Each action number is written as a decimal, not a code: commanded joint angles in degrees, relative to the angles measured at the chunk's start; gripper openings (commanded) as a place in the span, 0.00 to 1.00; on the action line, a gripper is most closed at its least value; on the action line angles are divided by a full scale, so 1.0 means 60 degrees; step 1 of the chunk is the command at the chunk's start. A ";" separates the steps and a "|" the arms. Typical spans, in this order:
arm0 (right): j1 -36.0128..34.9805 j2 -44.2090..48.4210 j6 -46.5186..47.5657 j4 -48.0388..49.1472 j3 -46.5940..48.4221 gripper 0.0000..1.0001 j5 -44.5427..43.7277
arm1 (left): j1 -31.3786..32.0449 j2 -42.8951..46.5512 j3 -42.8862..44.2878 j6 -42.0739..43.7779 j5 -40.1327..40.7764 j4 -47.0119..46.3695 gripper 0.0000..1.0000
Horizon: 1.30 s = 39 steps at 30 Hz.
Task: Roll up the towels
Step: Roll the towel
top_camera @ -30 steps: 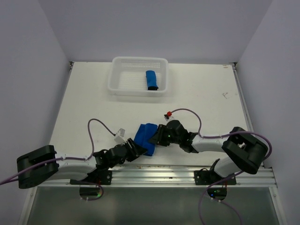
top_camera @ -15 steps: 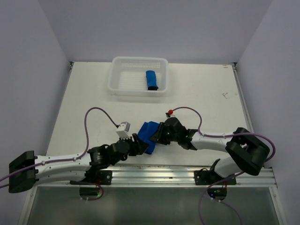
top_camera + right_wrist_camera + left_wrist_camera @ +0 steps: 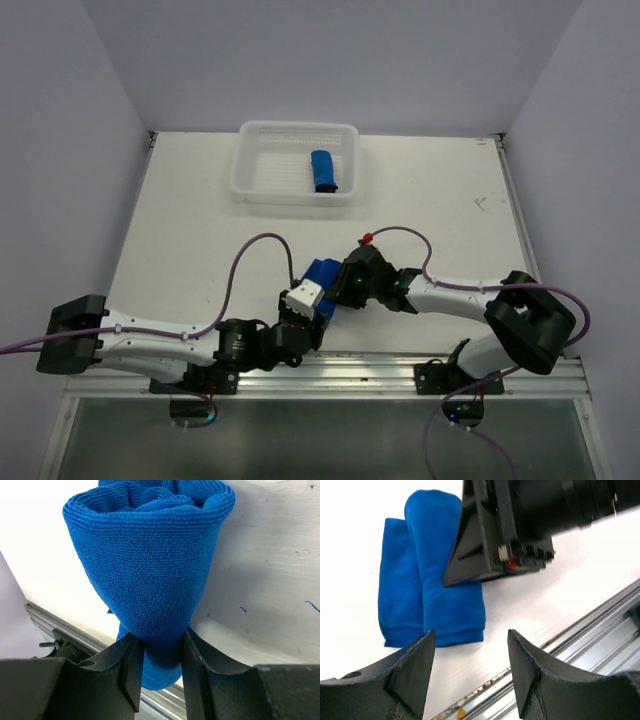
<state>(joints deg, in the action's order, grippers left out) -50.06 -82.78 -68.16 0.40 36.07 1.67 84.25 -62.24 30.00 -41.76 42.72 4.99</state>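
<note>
One seemingly rolled towel [image 3: 323, 171] in basket [image 3: 272, 172]

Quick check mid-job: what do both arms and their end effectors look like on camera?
The left arm and right arm have white links, black joints and purple cables. A red fitting sits on the right one's cable. The left end effector and right end effector have black, wedge-shaped fingers.
</note>
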 commanded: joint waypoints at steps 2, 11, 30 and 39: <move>0.0228 0.0101 -0.0124 -0.1122 0.0286 0.35 -0.0089 | 0.0518 -0.0408 0.0229 0.1129 0.1127 -0.0027 0.63; 0.0229 0.0159 -0.0153 -0.1356 0.0477 0.36 0.0029 | 0.0695 -0.1461 0.0199 0.2564 0.0820 -0.2149 0.64; 0.0287 0.0350 -0.0037 -0.1561 0.0433 0.40 0.0468 | -0.0066 -0.3792 0.0742 0.2669 0.0220 -0.2664 0.53; 0.0668 0.0408 0.0051 -0.1547 0.0184 0.48 0.0629 | -0.0857 -0.3339 0.0406 0.2272 -0.0556 -0.2692 0.17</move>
<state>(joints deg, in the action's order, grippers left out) -46.68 -81.56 -68.36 -6.79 37.95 3.86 80.60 -84.05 32.77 -27.18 41.23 -8.10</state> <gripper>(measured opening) 0.472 0.210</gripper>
